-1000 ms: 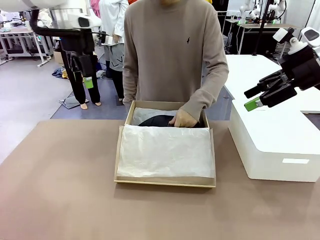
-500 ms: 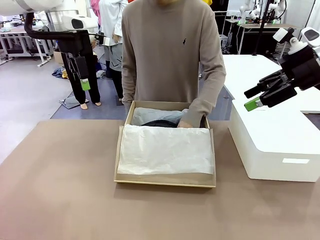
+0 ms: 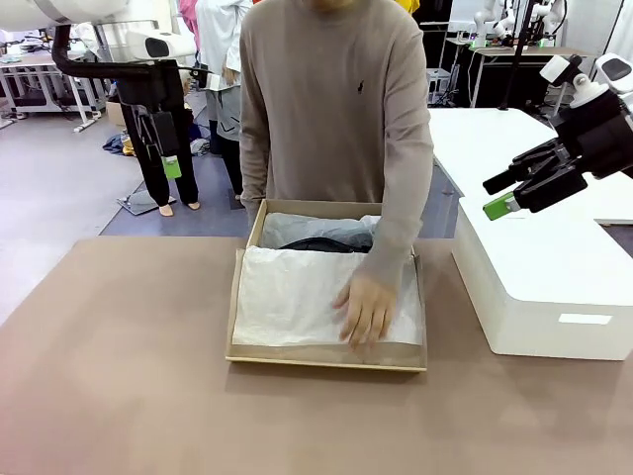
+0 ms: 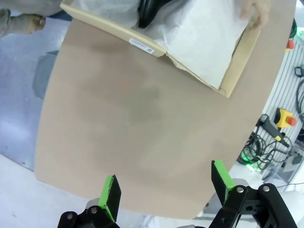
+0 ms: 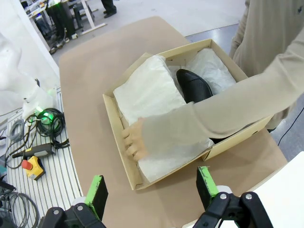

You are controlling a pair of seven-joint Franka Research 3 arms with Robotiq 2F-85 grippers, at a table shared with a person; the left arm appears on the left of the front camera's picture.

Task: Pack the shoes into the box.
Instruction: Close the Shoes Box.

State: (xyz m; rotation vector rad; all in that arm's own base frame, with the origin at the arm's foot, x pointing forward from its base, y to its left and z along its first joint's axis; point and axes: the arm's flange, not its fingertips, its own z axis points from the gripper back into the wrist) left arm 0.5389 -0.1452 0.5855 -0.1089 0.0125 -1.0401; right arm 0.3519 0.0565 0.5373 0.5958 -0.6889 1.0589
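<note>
Shoes (image 3: 321, 243) in box (image 3: 326, 358) (hand (image 3: 366, 307) on tissue (image 3: 287, 297)), far from L gripper (image 3: 164, 156), R gripper (image 3: 495, 195), both spread wide

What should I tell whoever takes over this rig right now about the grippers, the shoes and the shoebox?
Left gripper: open, empty, raised above the table's left side.
Right gripper: open, empty, raised above the big white smooth box.
Tan cardboard shoebox: mid-table, open, lined with white tissue paper.
Glossy black leather shoe: in the box's far part, partly under tissue; a second can't be made out.
Person's hand: flat on the near tissue.
Left, probably: cover the shoes, close the box.
</note>
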